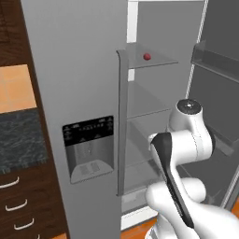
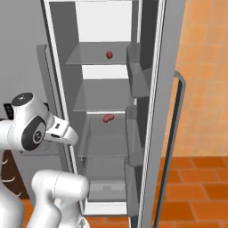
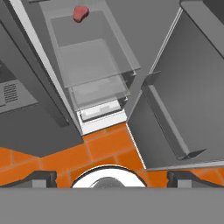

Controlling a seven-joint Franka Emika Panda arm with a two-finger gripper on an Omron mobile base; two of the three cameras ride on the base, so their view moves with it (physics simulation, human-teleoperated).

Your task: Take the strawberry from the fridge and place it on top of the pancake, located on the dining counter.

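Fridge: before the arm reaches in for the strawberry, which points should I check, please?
1. Fridge door open: ok.
2. Strawberry found: ok, alone on an upper shelf.
3. Gripper open and empty: ok.
4. Gripper aimed at the strawberry: not ok; the hand view looks down at lower shelves and the orange floor.
5. Right target: not ok; the hand view shows another red item, paler and lower.
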